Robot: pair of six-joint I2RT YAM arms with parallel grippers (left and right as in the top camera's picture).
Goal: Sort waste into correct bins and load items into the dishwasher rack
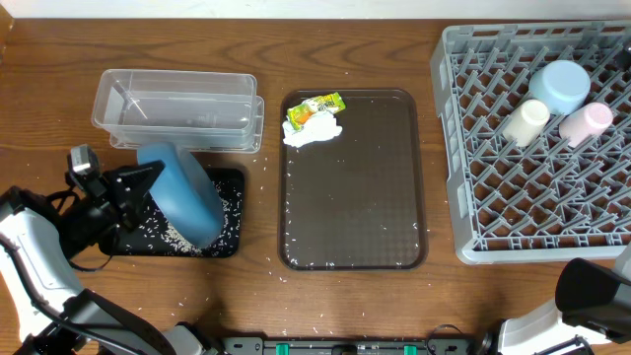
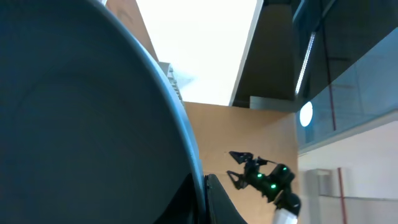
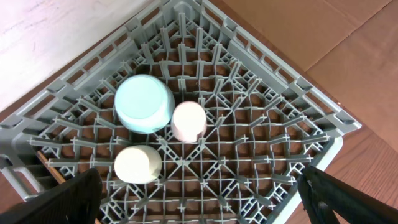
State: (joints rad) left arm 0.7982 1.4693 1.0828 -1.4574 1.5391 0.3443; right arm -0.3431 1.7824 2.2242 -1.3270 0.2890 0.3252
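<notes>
**A:** Wooden table (image 1: 59,79), and the left wrist camera looks up at ceiling lights. What is the left arm doing?

**B:** The left gripper (image 1: 148,184) is clamped on the rim of the dark-blue dish (image 1: 182,197) and holds it tipped steeply over the black tray (image 1: 234,212). I judge the tilt is meant to shed food. The rice grains (image 1: 173,235) lie in that tray, under the dish's lower edge.

**A:** Any strays?

**B:** A few dot the table and the edges of the brown tray (image 1: 394,108).

**A:** And the other waste?

**B:** The yellow-green wrapper (image 1: 317,105) and the crumpled white paper (image 1: 314,131) lie touching at the brown tray's far end, not yet sorted. The clear tub (image 1: 177,99), just behind the black tray, is probably meant for them.

**A:** The right side?

**B:** The right gripper (image 3: 199,180) hovers above the dishwasher rack (image 3: 267,99), fingers wide apart, holding nothing. The light-blue bowl (image 3: 144,102), pink cup (image 3: 188,121) and cream-white cup (image 3: 138,165) stand close together among the pegs. They seem to be mouth-down, which would let them drain. By my reckoning the dish is the last item left to load.
</notes>
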